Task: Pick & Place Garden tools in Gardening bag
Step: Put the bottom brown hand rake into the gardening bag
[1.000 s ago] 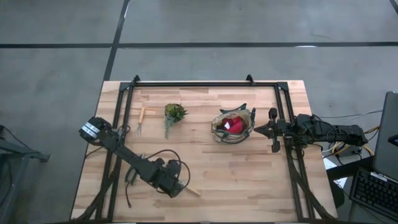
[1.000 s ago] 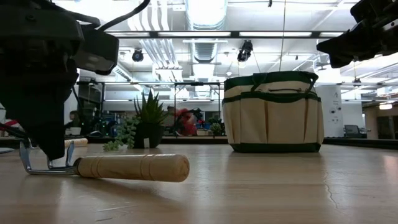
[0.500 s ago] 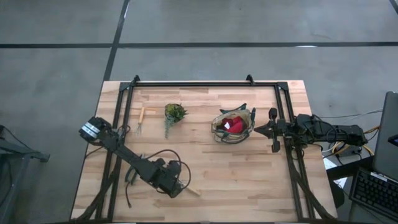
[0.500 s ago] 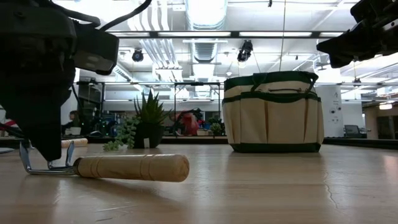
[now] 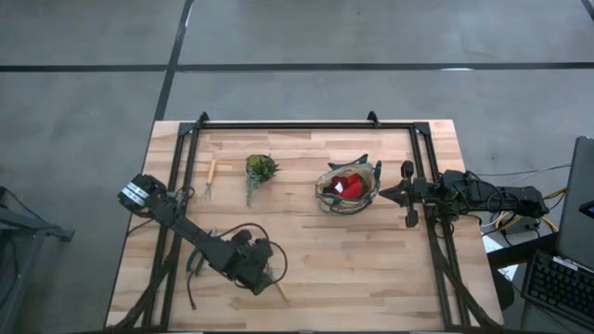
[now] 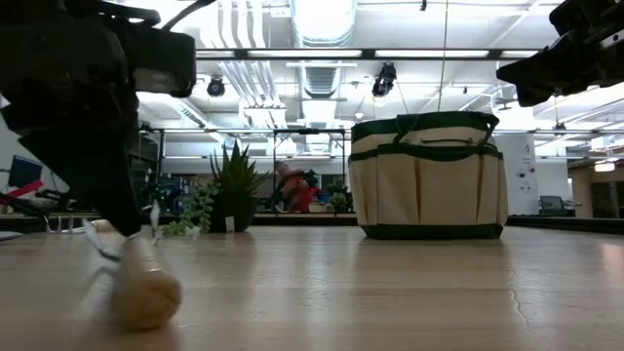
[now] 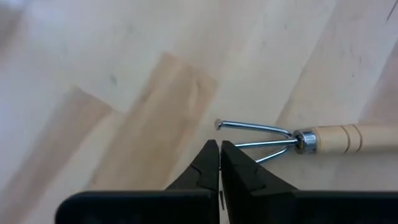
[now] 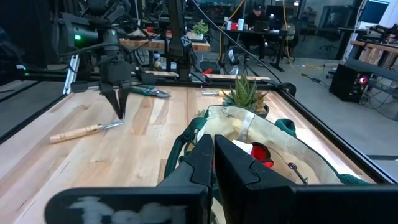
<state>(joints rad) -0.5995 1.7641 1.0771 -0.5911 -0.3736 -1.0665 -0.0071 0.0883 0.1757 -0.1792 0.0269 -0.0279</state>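
Note:
A wooden-handled hand fork (image 7: 336, 138) lies flat on the table near its front edge, also seen in the high view (image 5: 277, 289). My left gripper (image 7: 219, 144) is shut, slanting down at the fork's metal tines. The beige gardening bag (image 5: 348, 188) stands on its base at the table's centre right, with a red glove (image 5: 352, 186) inside. My right gripper (image 5: 382, 193) is shut and waits level at the table's right side, just short of the bag. My left gripper comes steeply from above, its shut fingertips (image 7: 211, 155) beside the fork's middle tine (image 7: 249, 145). The tine runs up to one finger's side, but I cannot tell whether it is caught between them. The fork rests on the table.
A second small fork (image 5: 211, 176) and a potted leafy plant (image 5: 260, 169) sit at the far left. Green-handled pruners (image 8: 151, 92) lie by the left arm. A black rail frame (image 5: 297, 124) borders the table. Bare wood lies between the fork and the bag.
My left gripper has moved a little, rolled at the wrist and shut. The fork has swung about on the table: its handle, which lay across the low view, now points its free end toward the near edge.

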